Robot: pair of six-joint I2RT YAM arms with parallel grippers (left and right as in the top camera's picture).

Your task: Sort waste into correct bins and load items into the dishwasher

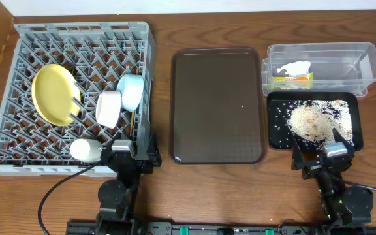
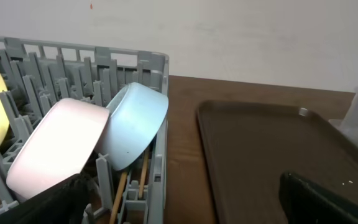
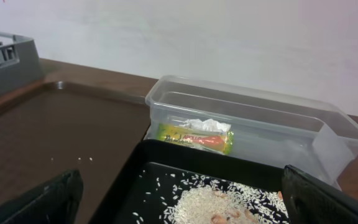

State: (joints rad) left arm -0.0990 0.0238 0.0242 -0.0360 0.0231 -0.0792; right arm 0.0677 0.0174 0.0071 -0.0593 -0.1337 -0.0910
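Observation:
The grey dish rack (image 1: 18, 39) holds the yellow plate (image 1: 54, 94), white bowl (image 1: 108, 108), light blue bowl (image 1: 131, 91), white cup (image 1: 85, 150) and the chopsticks (image 2: 120, 193). The clear tub (image 1: 344, 55) holds the tissue (image 1: 296, 67) and green-and-yellow wrapper (image 1: 292, 80), also in the right wrist view (image 3: 194, 137). The black tray (image 1: 276, 140) holds the rice scraps (image 1: 312, 121). My left gripper (image 1: 130, 153) is open and empty at the rack's front right corner. My right gripper (image 1: 322, 156) is open and empty at the black tray's near edge.
A large dark brown serving tray (image 1: 217, 104) lies between the rack and the bins, with a few rice grains on it. Both arm bases stand at the table's front edge.

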